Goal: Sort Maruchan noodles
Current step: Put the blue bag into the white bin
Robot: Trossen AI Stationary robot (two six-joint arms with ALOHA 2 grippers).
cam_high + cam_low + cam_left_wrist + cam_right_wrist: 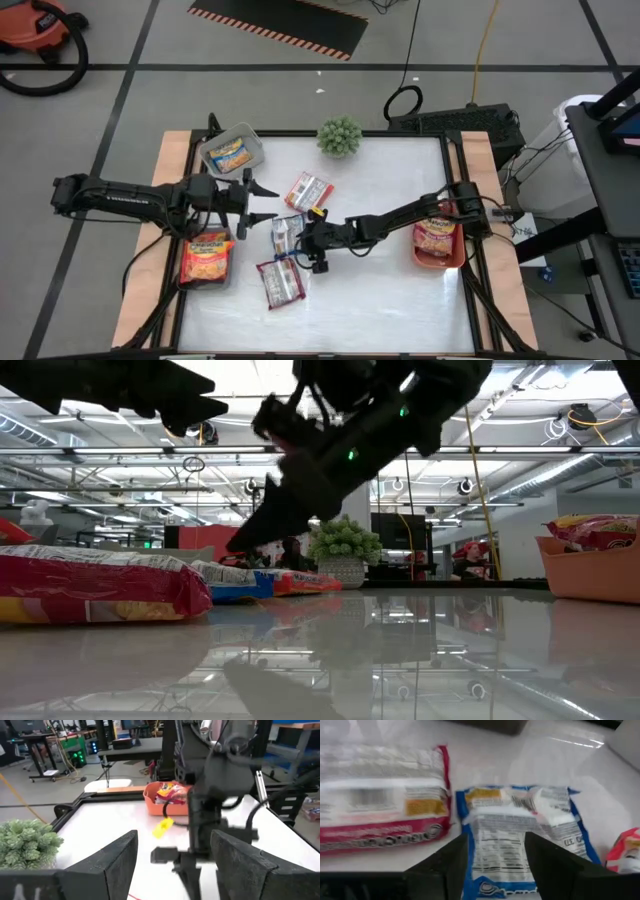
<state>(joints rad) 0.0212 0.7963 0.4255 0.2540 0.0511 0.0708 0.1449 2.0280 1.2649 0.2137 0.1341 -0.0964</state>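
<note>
Step in hand: a pick from the loose cluster at mid-desk. The right claw [302, 240] is held low over a blue-edged noodle packet [527, 840] lying back-up on the white desk [400, 290]. In the right wrist view its two fingers stand parted either side of the packet's near end, nothing gripped between them; contact with the wrapper cannot be told.

Just beside that packet lies a red-edged packet [380, 820], also back-up, edges near or touching. One more red-and-white packet is noted on the desk, toward the potted plant [339, 136].

Already sorted, by the look of it: a yellow-orange packet in the grey bin [231, 153] at the back left, another yellow-orange packet [206, 256] in a container at the left edge, and red packets in the orange bin [438, 243] on the right.

The left claw [262, 203] waits over the left half of the desk, fingers wide apart and empty, facing the right arm.

Next move, as judged: the right claw is to be lowered and closed on the blue-edged packet alone. The slick, flat wrapper calls for a firm pinch on an edge, and the red neighbour is to be kept clear of the fingers
</note>
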